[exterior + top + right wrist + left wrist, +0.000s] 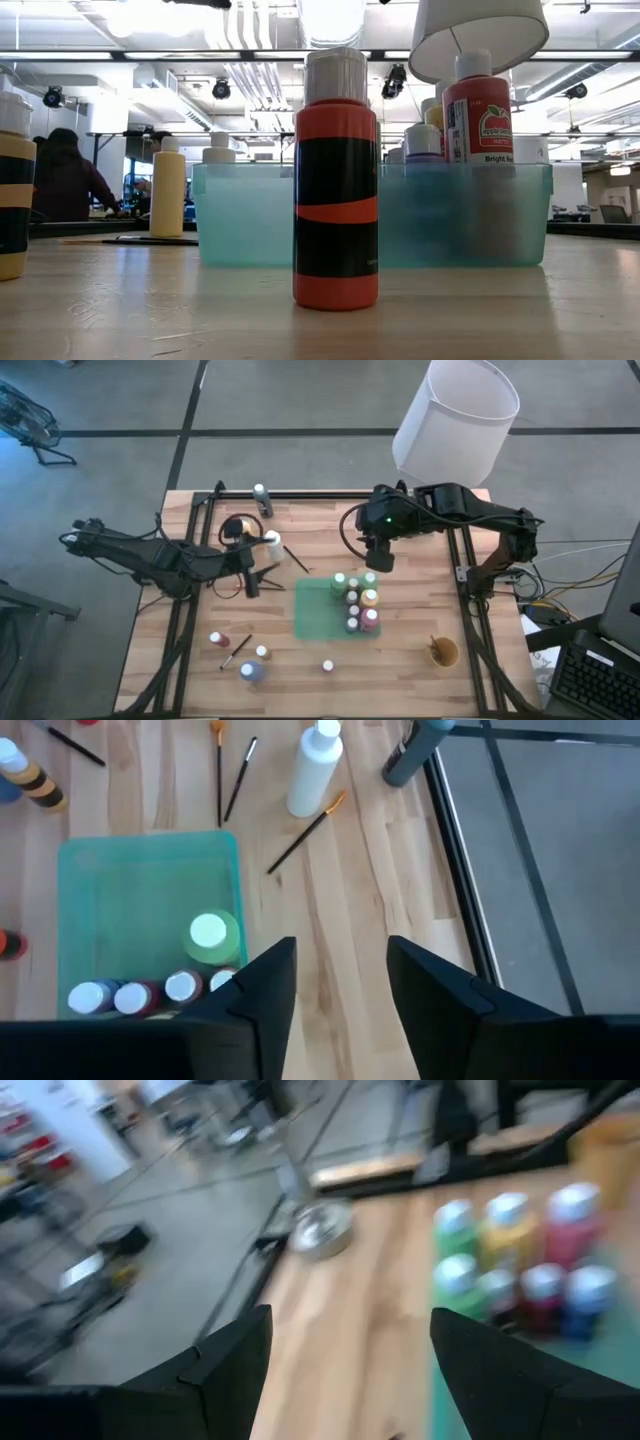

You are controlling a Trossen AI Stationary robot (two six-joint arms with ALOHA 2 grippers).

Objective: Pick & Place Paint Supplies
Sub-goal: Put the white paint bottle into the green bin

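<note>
Red-and-black pale-capped bottle (336,180) stands upright before the green tray (250,215); both arms' fingers (230,1370) (260,1000) spread, empty.

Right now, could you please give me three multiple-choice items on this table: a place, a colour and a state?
1. From above, the bottles in the green tray stand at its: A left side; B right side; C middle.
2. The low view's nearest bottle is: A blue; B green; C orange-red and black.
3. The left gripper is: A open, empty; B shut on a brush; C shut on a bottle.
B: left part bare. C: orange-red body, black bands. A: fingers apart, nothing between.
</note>
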